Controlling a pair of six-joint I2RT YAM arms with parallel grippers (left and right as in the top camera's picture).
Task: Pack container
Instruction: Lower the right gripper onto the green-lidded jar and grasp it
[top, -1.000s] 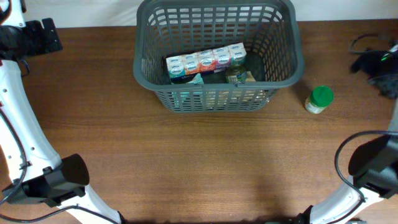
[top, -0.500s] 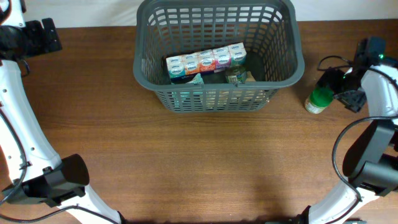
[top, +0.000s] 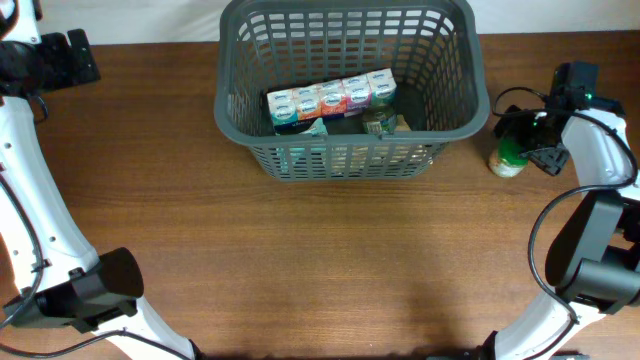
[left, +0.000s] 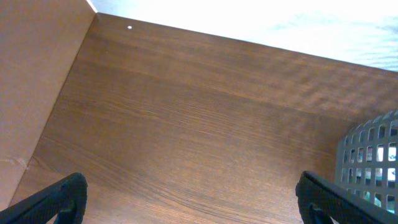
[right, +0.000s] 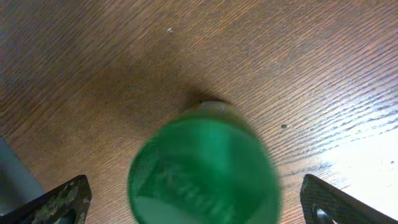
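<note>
Container (top: 340, 160): dk grey lattice basket, upright on counter (top: 300, 260), between my two hands. It is near my R hand (top: 527, 140) and well apart from my L hand (top: 70, 55). Contents: row of small cartons (top: 330, 100) set side by side across the floor. At the row end nearer my R hand lie one or two more items, too small to identify.

Jar (top: 506, 160): green lid (right: 202, 171), upright on counter, directly beneath my R hand. It stands just beside the container wall on that hand's side, not touching it. R wrist view: lid blurred, approx. centred between my fingers (right: 62, 199), with a gap on each side and no contact.

R hand: released, fingers spread wide either side of the jar, grasping nothing.

L hand (left: 199, 199): released, fingers spread wide, grasping nothing, counter wood in front. L wrist view: a corner of the container shows off to one side of the hand, apart from the fingers.
</note>
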